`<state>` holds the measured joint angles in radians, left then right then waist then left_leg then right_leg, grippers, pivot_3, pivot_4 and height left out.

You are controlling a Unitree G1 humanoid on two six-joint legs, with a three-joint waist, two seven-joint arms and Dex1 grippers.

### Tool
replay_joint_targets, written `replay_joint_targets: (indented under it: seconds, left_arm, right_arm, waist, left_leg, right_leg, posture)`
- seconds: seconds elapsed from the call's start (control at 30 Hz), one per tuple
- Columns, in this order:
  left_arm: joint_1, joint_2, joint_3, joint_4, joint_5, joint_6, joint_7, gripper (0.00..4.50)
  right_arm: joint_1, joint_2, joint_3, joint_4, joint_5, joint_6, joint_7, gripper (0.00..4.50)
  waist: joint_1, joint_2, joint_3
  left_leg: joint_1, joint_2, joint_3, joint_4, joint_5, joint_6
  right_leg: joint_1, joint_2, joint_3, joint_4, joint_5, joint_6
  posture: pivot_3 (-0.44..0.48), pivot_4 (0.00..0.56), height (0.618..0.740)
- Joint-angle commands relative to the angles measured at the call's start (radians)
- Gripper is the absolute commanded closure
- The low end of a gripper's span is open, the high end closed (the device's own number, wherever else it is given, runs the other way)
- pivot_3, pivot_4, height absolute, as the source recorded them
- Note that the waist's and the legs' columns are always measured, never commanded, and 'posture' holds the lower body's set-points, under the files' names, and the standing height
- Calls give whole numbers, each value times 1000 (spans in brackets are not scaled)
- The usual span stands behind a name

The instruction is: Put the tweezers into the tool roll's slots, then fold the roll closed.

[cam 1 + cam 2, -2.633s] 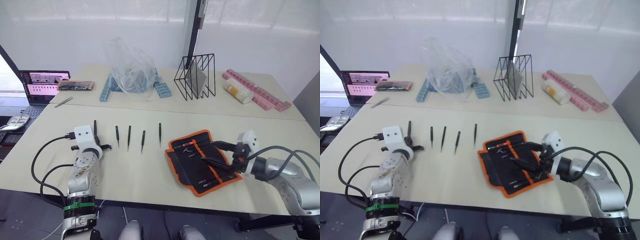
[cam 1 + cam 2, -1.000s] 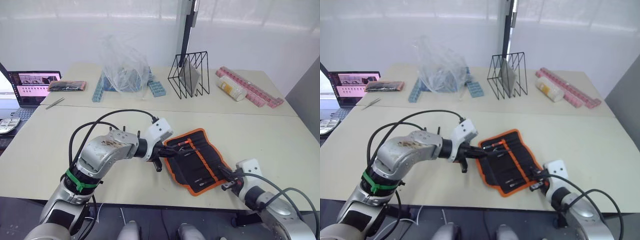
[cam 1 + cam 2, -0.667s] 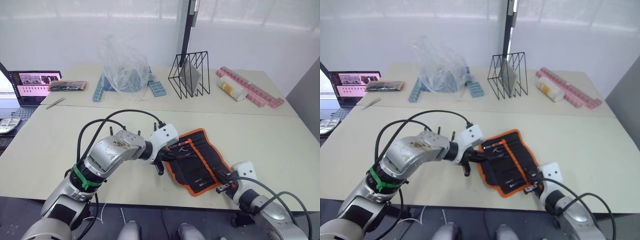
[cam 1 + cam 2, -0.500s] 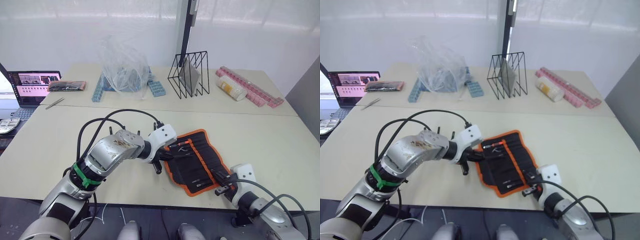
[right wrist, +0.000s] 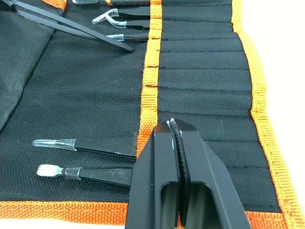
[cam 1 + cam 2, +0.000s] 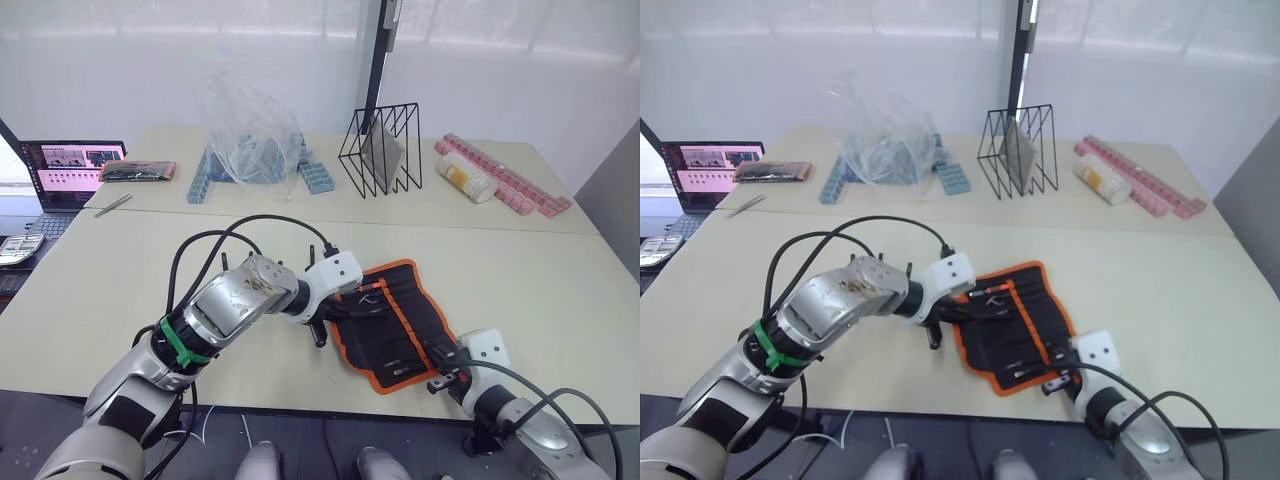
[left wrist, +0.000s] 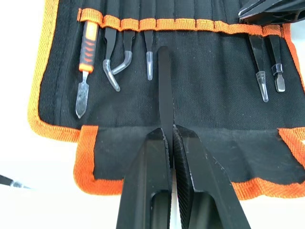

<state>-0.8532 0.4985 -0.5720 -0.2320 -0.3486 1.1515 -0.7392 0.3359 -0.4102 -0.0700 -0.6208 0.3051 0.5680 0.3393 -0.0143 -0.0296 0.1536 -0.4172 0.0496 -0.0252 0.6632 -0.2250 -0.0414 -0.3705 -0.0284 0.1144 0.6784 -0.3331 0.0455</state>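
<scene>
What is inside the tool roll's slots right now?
The tool roll holds an orange-handled tool and several capped tweezers in its slots; their upper ends are hidden inside the pockets.

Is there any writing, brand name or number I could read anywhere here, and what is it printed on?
None can be read.
Laptop screen: pink windows with lines, too small to read.
Cylinder container by the pink strips: label too blurred to read.
Tool roll: no printing visible.

tool roll (image 6: 393,325) open flat, tweezer (image 7: 165,90) over slots (image 7: 190,24)
</scene>
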Motion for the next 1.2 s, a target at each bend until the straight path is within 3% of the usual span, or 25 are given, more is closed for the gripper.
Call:
replay_joint_targets:
  seconds: [0.03,0.67,1.2]
  left_arm:
    - [-24,-14,-15,12,33,-38,-8,4500]
    - [-43,-194,-73,195,168,-162,-10,4500]
    - [-68,-364,-84,477,302,-401,-14,4500]
  right_arm:
    - [30,1,38,16,-16,23,1,4437]
    - [44,10,76,-16,-44,52,-18,4437]
    - [61,12,92,-17,-63,39,-9,4437]
  waist:
    - [0,0,0]
    - [2,-1,0]
    - [1,-1,0]
  left_leg:
    - [0,0,0,0,0,0]
    - [0,0,0,0,0,0]
    - [0,0,-1,0,0,0]
  right_leg:
    - [0,0,0,0,0,0]
    - [1,0,1,0,0,0]
    - [1,1,1,0,0,0]
  posture:
    - [0,150,705]
    - [0,150,705]
    - [0,150,705]
